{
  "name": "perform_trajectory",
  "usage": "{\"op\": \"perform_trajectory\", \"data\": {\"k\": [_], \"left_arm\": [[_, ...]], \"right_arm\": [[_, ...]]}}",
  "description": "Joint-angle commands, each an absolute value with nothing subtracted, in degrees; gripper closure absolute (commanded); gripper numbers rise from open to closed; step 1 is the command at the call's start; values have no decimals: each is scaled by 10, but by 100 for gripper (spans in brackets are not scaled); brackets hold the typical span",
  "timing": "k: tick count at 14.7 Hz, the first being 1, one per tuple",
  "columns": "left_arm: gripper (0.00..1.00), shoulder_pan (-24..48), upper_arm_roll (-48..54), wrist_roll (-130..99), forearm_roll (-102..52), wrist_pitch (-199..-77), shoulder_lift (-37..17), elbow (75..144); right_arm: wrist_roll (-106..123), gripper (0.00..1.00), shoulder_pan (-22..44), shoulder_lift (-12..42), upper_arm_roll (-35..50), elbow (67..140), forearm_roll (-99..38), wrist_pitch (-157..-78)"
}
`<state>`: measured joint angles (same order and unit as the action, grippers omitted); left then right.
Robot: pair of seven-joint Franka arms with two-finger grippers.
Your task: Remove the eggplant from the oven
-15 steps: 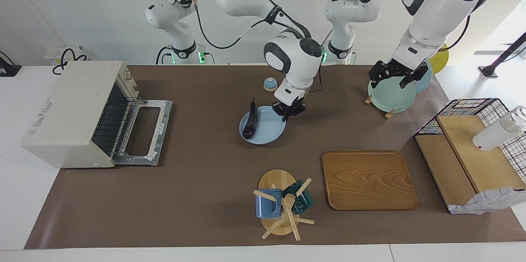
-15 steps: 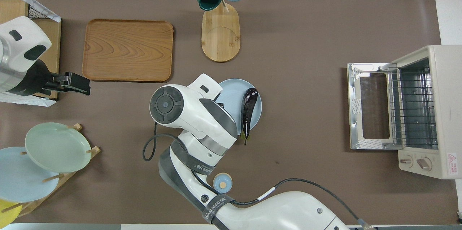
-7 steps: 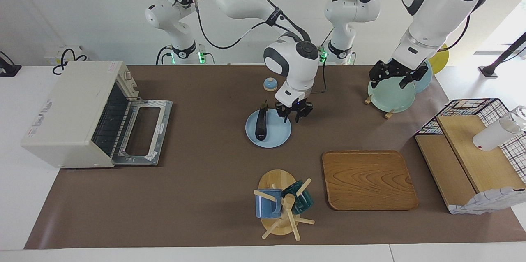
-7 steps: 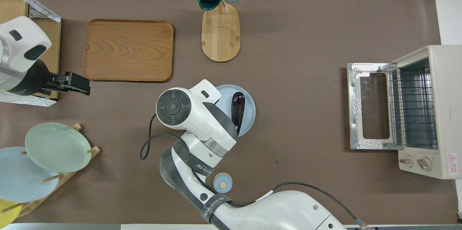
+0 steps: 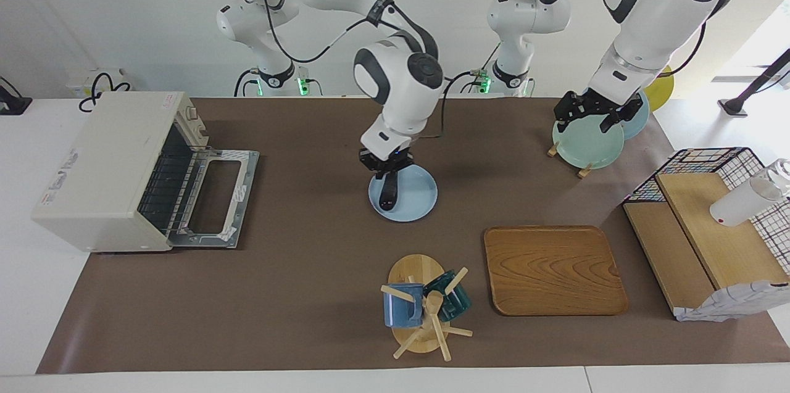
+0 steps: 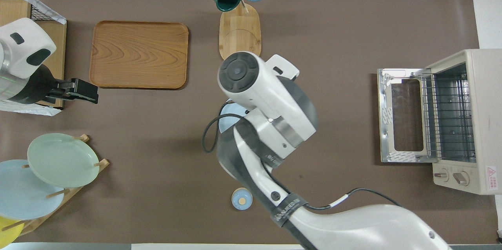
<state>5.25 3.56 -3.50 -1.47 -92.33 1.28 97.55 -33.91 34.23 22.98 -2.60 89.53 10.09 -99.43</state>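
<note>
The eggplant [image 5: 387, 192] lies on a light blue plate [image 5: 418, 197] in the middle of the table, well outside the oven [image 5: 105, 165]. The oven stands at the right arm's end with its door [image 5: 216, 195] folded down flat and its wire rack bare; it also shows in the overhead view [image 6: 470, 85]. My right gripper [image 5: 386, 169] is raised over the end of the eggplant nearer to the robots. In the overhead view the right arm hides the eggplant, and only a sliver of the plate [image 6: 224, 120] shows. My left gripper [image 5: 586, 118] waits open and raised at the left arm's end.
A mug tree [image 5: 423, 310] with two mugs and a wooden tray [image 5: 552, 269] lie farther from the robots than the plate. A plate rack [image 5: 586, 143] and a wire-and-wood shelf [image 5: 710, 226] with a white bottle stand at the left arm's end. A small blue lid [image 6: 241, 199] lies near the robots.
My right gripper has moved from beside the plate to over the eggplant. Earlier the plate shifted a little and the eggplant settled straighter on it. The left arm has not moved.
</note>
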Motion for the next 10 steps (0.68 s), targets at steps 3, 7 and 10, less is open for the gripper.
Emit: {"op": "perform_trajectory", "data": {"k": [3, 7, 10], "left_arm": [[0, 65, 44, -39, -17, -928, 26, 991], [0, 147, 46, -113, -30, -968, 24, 1011], [0, 215, 45, -161, -52, -1006, -12, 1020]], "right_arm": [[-280, 100, 258, 150, -19, 1091, 195, -1074], [-216, 100, 154, 143, -18, 1154, 222, -1160], [-219, 100, 142, 134, -18, 1191, 221, -1185]]}}
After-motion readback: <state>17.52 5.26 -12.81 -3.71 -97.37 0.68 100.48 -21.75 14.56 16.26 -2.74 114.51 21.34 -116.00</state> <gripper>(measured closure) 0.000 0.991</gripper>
